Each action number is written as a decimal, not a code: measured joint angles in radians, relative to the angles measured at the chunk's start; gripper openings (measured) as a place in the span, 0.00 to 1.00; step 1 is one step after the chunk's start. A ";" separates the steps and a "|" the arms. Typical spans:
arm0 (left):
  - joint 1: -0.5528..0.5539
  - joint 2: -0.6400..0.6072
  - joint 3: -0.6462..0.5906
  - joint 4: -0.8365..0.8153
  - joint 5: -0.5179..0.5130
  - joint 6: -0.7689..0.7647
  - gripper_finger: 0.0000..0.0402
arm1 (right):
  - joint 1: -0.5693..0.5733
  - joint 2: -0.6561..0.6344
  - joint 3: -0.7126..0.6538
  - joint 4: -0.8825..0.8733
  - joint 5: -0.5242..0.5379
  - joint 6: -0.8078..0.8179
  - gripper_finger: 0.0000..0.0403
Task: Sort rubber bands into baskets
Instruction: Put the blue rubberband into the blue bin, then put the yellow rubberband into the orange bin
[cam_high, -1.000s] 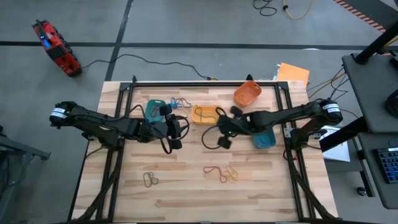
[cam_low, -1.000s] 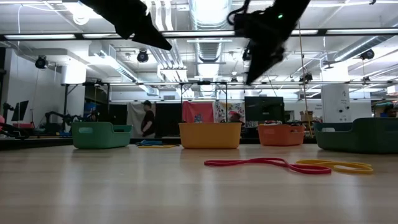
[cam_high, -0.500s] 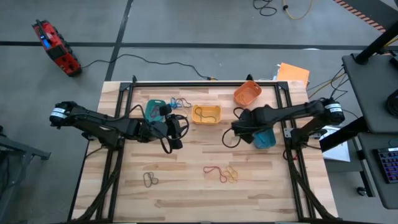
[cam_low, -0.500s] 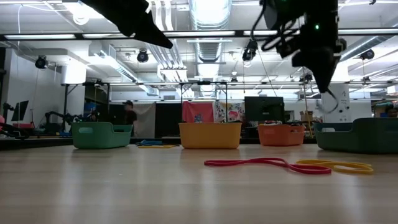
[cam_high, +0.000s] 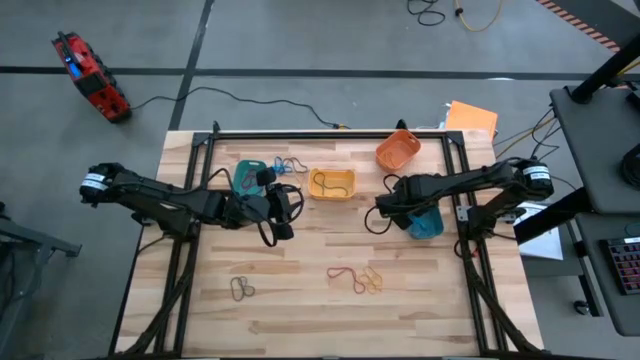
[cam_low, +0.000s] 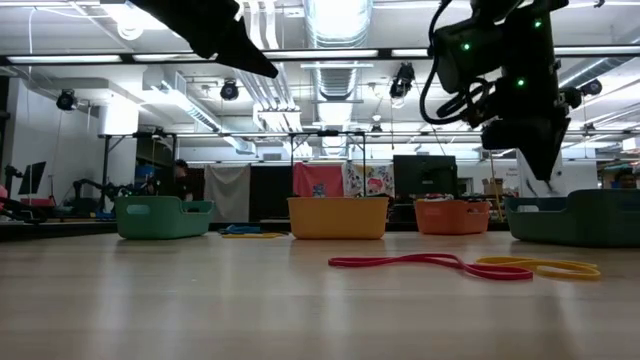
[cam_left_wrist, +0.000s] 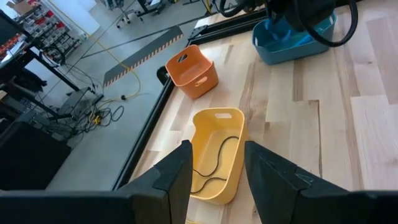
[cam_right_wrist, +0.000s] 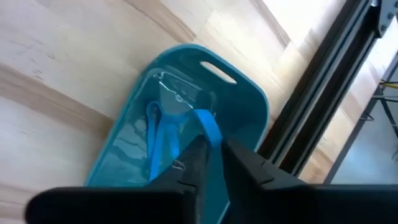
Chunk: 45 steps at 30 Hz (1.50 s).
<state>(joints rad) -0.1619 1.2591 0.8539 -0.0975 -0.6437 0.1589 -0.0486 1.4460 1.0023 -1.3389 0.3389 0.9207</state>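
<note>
blue band over the blue basket

the right pincer (cam_right_wrist: 210, 163) hangs just above the blue basket (cam_right_wrist: 245, 106) at the right side of the desk (cam_high: 300, 300), its fingers pressed together on a blue rubber band (cam_right_wrist: 211, 132) that dangles into the basket, where another blue band (cam_right_wrist: 152, 140) already lies. the step in hand looks like the drop: the next move calls for parting the fingers so the band falls inside the rim, then lifting clear without dragging the loop out again.

the left pincer (cam_left_wrist: 214, 168) waits near the teal basket (cam_high: 247, 175) at the far left, fingers apart and holding nothing, looking toward the yellow basket (cam_left_wrist: 217, 152), which holds a dark band (cam_left_wrist: 214, 158). the orange basket (cam_high: 398, 150) stands at the back of the desk, just right of the middle.

more bands remain unsorted: a red band (cam_low: 400, 262) and a yellow band (cam_low: 540, 267) lie side by side in the near middle of the desk, and a brownish pair (cam_high: 241, 289) lies near left. a few bands (cam_high: 289, 164) rest on the desk just beside the teal basket.
</note>
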 joint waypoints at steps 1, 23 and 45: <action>0.000 0.000 0.000 0.000 0.000 0.000 0.32 | 0.000 0.000 0.000 0.002 0.000 0.000 0.14; -0.004 0.000 0.000 -0.143 0.172 -0.174 0.32 | 0.058 0.001 0.009 0.732 0.033 -0.452 0.33; -0.054 0.000 -0.011 -0.307 0.448 -0.519 0.32 | 0.081 0.002 -0.020 1.041 -0.288 -0.783 0.29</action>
<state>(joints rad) -0.2161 1.2591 0.8431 -0.4050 -0.1957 -0.3603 0.0322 1.4475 0.9822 -0.2981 0.0509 0.1375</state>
